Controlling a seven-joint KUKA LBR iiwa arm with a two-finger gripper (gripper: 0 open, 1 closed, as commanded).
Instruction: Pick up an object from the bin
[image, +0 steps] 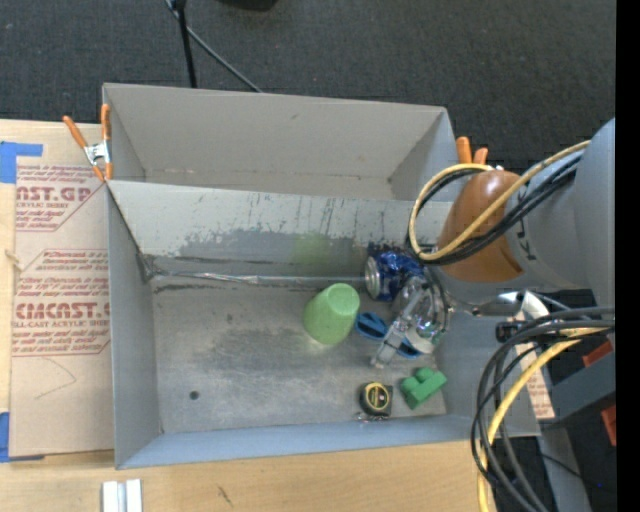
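Hanging fingers (402, 342) just beside small blue piece (371, 325) right of green cup (331, 313); spread cannot be told.

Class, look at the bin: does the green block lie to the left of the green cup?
No, the green block lies to the right of the green cup.

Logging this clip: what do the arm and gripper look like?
The arm is a thick, rounded grey body, with a glossy orange dome-shaped cover at the wrist. Yellow and black cables loop around it. The gripper is small, shiny metal.
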